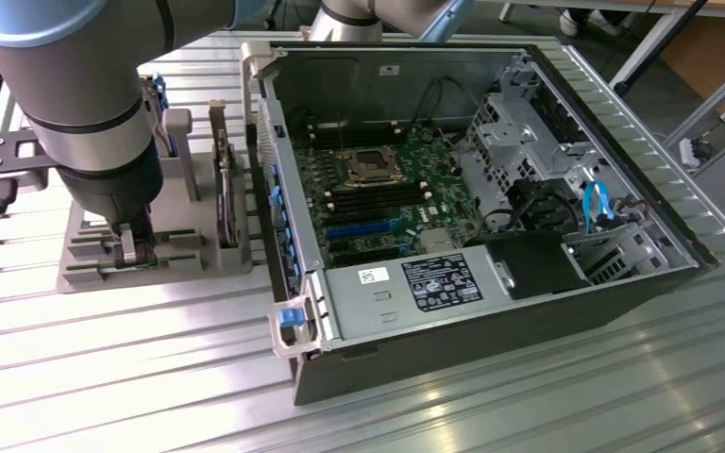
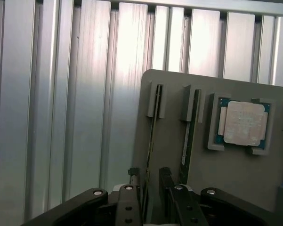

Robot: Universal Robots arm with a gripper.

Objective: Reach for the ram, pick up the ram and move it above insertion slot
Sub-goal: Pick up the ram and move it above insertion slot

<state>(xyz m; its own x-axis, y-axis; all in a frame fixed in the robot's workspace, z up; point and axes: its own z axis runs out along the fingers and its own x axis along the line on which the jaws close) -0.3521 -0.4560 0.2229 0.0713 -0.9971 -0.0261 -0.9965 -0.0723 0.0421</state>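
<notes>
Pincer [image 2: 150,187] open, fingers [image 2: 133,202] straddling ram [image 2: 153,132] upright in grey holder [image 2: 235,174]; label [image 1: 445,280] unreadable.

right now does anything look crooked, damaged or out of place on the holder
Nothing stands out. The ram and the second strip stand straight in the slots of the grey holder, the processor sits flat in its pocket, and the open fingers straddle the ram.

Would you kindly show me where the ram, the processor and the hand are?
ram [image 2: 154,127], wrist view, upper edge at mid-length
processor [image 2: 243,123], wrist view, centre of its silver lid
hand [image 2: 149,181], wrist view, midway between its fingertips
</notes>
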